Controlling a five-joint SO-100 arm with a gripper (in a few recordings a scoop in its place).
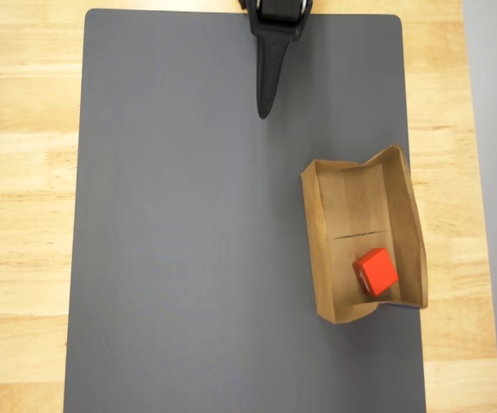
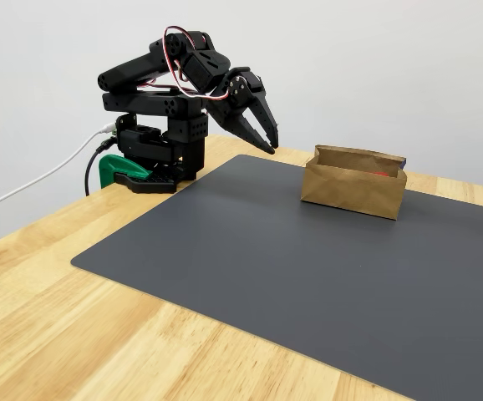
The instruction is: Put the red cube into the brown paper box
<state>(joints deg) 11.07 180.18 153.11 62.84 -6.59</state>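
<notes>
Red cube [image 1: 375, 271] in brown paper box [image 1: 322, 249], hidden behind wall sideways; hand [image 2: 268, 144] closed, empty.

Lab bench – wooden table [image 2: 49, 334], grey mat [image 2: 308, 267], blank wall [image 2: 375, 67].

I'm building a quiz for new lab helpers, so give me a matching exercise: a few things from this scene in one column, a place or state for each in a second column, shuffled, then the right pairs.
Things
1. red cube
2. brown paper box
3. gripper
4. grey mat

Places or states
A. lying flat on the wooden table
B. pulled back at the top edge of the mat in the overhead view, holding nothing
C. resting on the box floor, at the end nearer the bottom of the overhead view
D. standing on the mat near its right edge in the overhead view

Pairs: 1-C, 2-D, 3-B, 4-A
</notes>
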